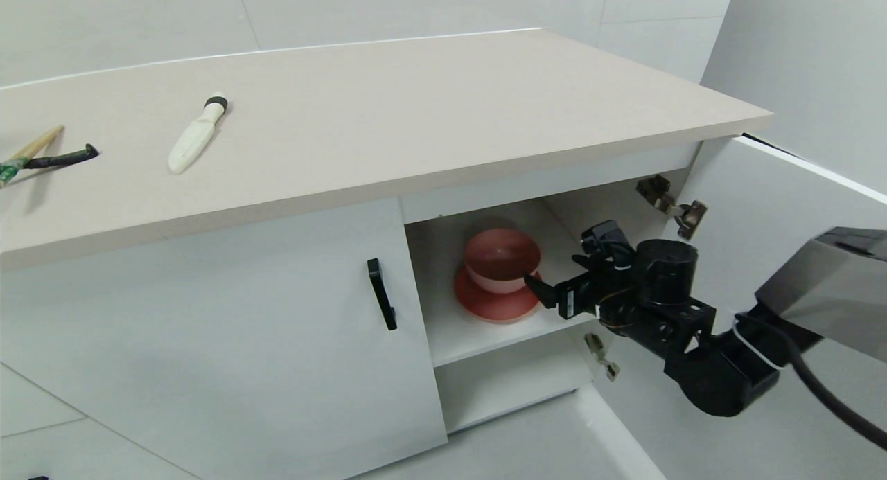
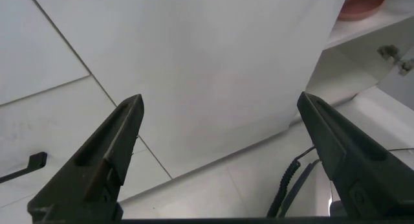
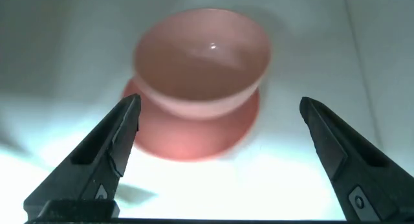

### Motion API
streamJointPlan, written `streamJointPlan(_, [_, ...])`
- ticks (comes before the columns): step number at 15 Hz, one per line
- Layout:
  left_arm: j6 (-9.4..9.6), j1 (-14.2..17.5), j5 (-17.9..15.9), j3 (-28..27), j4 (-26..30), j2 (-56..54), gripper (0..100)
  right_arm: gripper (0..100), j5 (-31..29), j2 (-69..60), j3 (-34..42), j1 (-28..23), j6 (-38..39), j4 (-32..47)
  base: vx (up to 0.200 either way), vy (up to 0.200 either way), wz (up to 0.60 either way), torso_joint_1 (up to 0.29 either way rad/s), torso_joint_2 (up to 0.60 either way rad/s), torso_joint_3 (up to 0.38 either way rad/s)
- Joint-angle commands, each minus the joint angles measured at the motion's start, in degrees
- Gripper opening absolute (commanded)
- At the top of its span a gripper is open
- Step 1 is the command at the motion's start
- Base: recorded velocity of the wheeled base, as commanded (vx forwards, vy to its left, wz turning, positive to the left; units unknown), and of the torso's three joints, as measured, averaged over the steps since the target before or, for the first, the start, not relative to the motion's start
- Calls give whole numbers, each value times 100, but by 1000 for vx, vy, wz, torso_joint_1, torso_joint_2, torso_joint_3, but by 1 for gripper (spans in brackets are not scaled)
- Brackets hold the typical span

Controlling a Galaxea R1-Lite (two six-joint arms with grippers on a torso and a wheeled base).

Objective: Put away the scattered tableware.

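A pink bowl (image 1: 502, 260) (image 3: 204, 59) stands upright on a red plate (image 1: 495, 304) (image 3: 194, 138) on the shelf (image 1: 478, 338) inside the open cabinet. My right gripper (image 1: 554, 272) (image 3: 220, 106) is open just in front of the bowl, at the cabinet's mouth, with nothing between its fingers. On the countertop (image 1: 388, 120) lie a white knife-shaped utensil with a black band (image 1: 197, 135) and, at the far left, a wooden stick and a black-handled utensil (image 1: 41, 156). My left gripper (image 2: 220, 101) is open and empty, low before the closed cabinet door (image 2: 213, 68); the plate's edge (image 2: 362, 5) shows beyond it.
The right cabinet door (image 1: 769, 210) stands swung open beside my right arm, its hinges (image 1: 672, 201) bare. The left door (image 1: 229, 327) is closed, with a black handle (image 1: 382, 294). Below the shelf is a lower compartment (image 1: 506, 386). Tiled floor (image 2: 58, 120) lies beneath.
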Motion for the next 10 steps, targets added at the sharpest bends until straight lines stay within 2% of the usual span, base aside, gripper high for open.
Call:
streamJointPlan(1, [-70, 295, -18, 0, -6, -438, 100, 100, 3, -1406, 1344, 89, -124, -142, 0, 0, 0, 0, 0, 0])
streamJointPlan(3, [-167, 295, 9, 0, 11, -438, 100, 100, 3, -2514, 2689, 45, -151, -142, 0, 0, 0, 0, 0, 0])
streamJointPlan(5, [-176, 286, 0, 0, 2, -438, 100, 100, 3, -3533, 3629, -201, -133, -133, 0, 0, 0, 0, 0, 0])
streamJointPlan(8, [-264, 295, 0, 0, 2, -438, 100, 100, 12, -4430, 4719, -966, -151, -133, 0, 0, 0, 0, 0, 0])
streamJointPlan(10, [-369, 295, 0, 0, 11, -438, 100, 100, -32, -5300, 4842, -1072, -142, 658, 0, 0, 0, 0, 0, 0])
